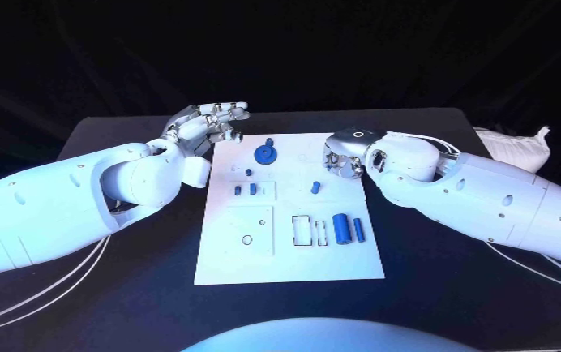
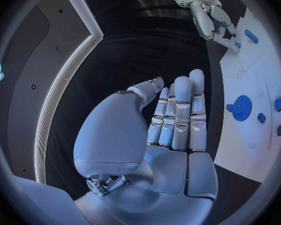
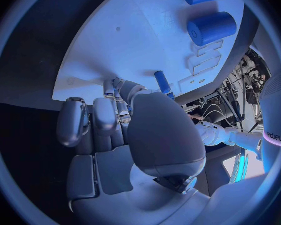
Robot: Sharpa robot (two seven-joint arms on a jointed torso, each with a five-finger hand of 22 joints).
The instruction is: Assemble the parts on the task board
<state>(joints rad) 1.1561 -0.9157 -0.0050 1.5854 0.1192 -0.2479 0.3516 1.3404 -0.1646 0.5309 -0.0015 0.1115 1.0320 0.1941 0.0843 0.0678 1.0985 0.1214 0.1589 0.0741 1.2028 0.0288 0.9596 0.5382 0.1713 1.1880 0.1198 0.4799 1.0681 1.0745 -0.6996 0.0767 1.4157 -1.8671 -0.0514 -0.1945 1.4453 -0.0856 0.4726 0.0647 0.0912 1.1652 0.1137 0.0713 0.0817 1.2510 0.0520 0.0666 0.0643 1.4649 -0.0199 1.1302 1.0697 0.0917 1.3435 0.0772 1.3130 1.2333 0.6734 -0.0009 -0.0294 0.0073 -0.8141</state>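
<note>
Head view: white task board (image 1: 234,259) mid-worktop, blue gear (image 1: 267,154) near its far edge, small pin (image 1: 315,186) at centre, two cylinders (image 1: 349,229) toward the right edge. Left hand (image 1: 214,122) raised off the far-left corner, fingers straight, holding nothing. Right hand (image 1: 346,157) low at the right edge, fingers curled; holding a small blue part. Likely risk: knuckles nudging the board, rolling loose cylinders out of place.

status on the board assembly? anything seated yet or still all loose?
Done: hard to tell; the blue gear sits at the white task board's far end, seating unclear. In hand: a small blue part in the right hand's fingertips; the left hand is open beside the board, the right hand is at its edge. Left: the large blue cylinder and slimmer blue peg lie loose.
</note>
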